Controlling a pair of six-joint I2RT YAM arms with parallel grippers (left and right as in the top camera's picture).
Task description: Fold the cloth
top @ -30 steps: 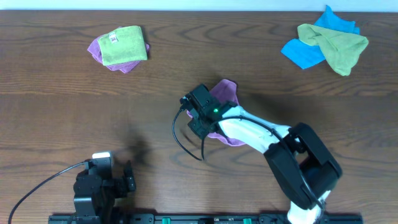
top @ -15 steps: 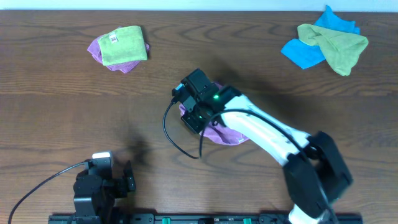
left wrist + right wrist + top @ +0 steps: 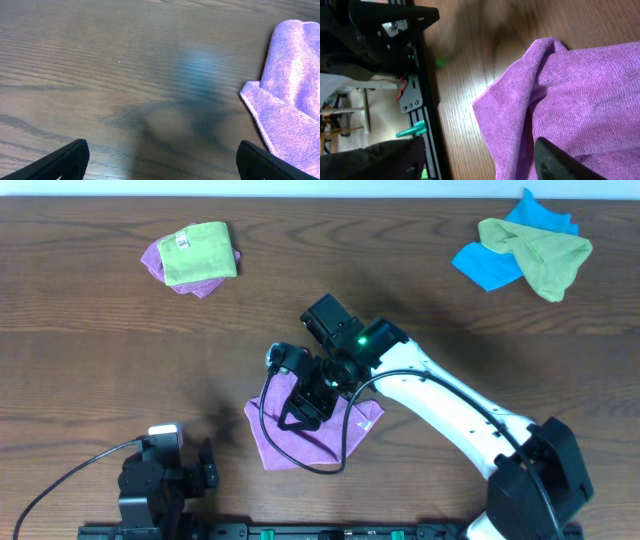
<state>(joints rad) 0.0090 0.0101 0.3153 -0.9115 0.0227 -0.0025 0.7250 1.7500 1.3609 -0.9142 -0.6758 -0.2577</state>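
Overhead. Noted the cloth (image 3: 290, 448), lilac-purple, opened out on the wooden table (image 3: 100, 380) toward 6 o'clock from centre, edges uneven, one corner pointing to 3 o'clock. Observed the right gripper (image 3: 302, 408) directly above the cloth, arm reaching in from 5 o'clock with a black cable looped over the fabric. Found the left gripper (image 3: 200, 467) parked at 7 o'clock, apart from the cloth. Recorded a lime-green cloth (image 3: 200, 255) stacked on a purple folded cloth (image 3: 153, 260) at 11 o'clock, bearing a small white tag (image 3: 183, 242); print too small to read. Logged a blue cloth (image 3: 490, 268) under a second green cloth (image 3: 545, 250) at 1 o'clock.

Left wrist. Fingers (image 3: 67, 159) set wide apart, bare wood between them, nothing gripped. Cloth edge (image 3: 292, 95) at 3 o'clock, clear of both fingers.

Right wrist. Fingers (image 3: 387, 160) likewise spread, not pinching anything. Cloth (image 3: 580, 95) filling the 3 o'clock half, rumpled, with a raised fold toward 12 o'clock. Black rig rail (image 3: 417, 105) at 9 o'clock; no legible marking made out.
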